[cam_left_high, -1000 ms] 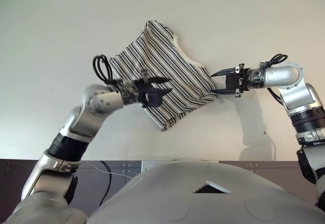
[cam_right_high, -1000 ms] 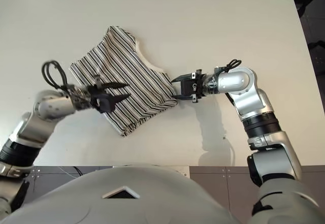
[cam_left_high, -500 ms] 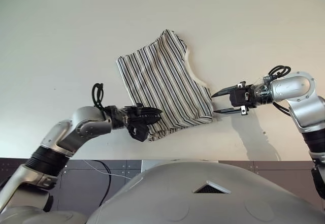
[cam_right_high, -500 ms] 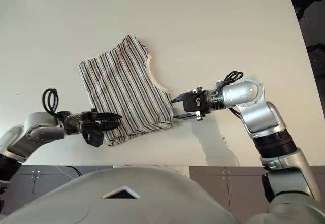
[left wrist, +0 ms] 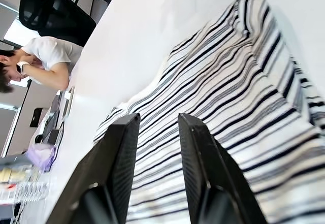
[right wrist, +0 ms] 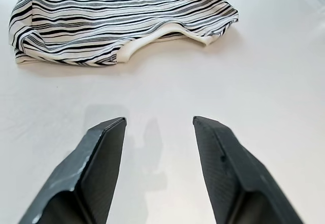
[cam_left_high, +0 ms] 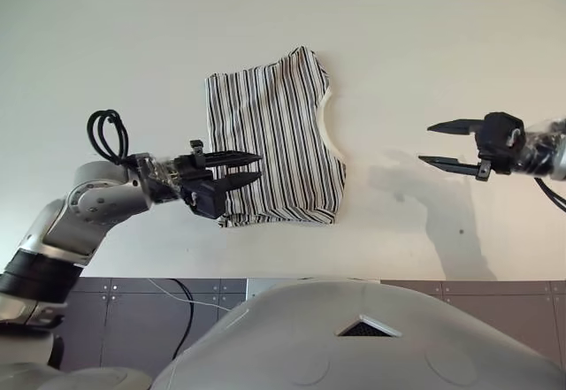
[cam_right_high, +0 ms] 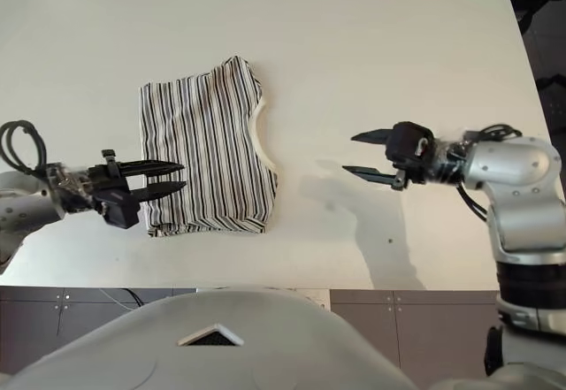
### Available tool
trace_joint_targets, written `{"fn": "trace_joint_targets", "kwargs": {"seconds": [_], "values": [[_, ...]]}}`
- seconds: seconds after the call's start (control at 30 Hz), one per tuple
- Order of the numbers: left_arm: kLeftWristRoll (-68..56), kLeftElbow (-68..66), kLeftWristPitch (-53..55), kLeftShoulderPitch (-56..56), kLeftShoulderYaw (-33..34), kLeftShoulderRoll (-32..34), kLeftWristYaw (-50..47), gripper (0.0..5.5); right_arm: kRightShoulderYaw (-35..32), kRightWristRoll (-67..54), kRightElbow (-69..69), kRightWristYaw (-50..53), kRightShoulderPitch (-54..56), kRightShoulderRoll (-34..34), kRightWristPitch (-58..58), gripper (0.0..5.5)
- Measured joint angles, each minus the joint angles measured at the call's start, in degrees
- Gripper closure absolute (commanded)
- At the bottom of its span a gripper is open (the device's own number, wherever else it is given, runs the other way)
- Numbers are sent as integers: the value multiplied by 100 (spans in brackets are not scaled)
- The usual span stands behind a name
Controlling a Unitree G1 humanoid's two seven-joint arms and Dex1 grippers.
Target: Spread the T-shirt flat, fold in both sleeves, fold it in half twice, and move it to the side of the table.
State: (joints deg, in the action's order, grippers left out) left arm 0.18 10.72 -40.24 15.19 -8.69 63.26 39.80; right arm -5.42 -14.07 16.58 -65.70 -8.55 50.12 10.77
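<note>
The T-shirt (cam_left_high: pixel 270 138), black-and-white striped with a white neckline, lies folded into a compact rectangle on the white table (cam_left_high: pixel 106 45). My left gripper (cam_left_high: pixel 250 166) is open, its fingertips over the shirt's near left corner and nothing between them. In the left wrist view the open fingers (left wrist: pixel 119 153) frame the striped cloth (left wrist: pixel 238 97). My right gripper (cam_left_high: pixel 435 144) is open and empty, well to the right of the shirt, pointing toward it. The right wrist view has the shirt (right wrist: pixel 122 16) lying beyond the open gripper (right wrist: pixel 159 120) across bare table.
The table's front edge (cam_left_high: pixel 424 277) runs just below the shirt and both arms. Its right edge (cam_right_high: pixel 522 54) is near the right arm. Bare tabletop spreads behind and to both sides of the shirt. A black chair (left wrist: pixel 56 16) stands off the table.
The right gripper has drawn away to the right from the shirt's edge. The left gripper has shifted from the near hem to the near left corner. The shirt now lies squarer to the table.
</note>
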Motion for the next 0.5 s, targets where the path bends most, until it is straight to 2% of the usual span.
{"fn": "trace_joint_targets", "kwargs": {"seconds": [0.03, 0.13, 0.2, 0.27, 0.5], "values": [[3, 62, -27, 440, 253, 123, 17, 412, -82, -18, 74, 66, -176, 2, 19, 307], [17, 205, -138, 1809, 1022, 209, 94, 364, -93, 37, 286, 192, -417, 3, 4, 304], [109, 169, -411, 2294, 1403, 236, 179, 335, -104, 35, 458, 300, -461, 2, 24, 304], [534, -169, -734, 2441, 1486, 239, 209, 330, -96, 62, 476, 458, -417, -5, 26, 304], [1970, -848, -1269, 1940, 1325, -150, -254, 330, 223, 109, 353, 516, 57, -5, -6, 304]]}}
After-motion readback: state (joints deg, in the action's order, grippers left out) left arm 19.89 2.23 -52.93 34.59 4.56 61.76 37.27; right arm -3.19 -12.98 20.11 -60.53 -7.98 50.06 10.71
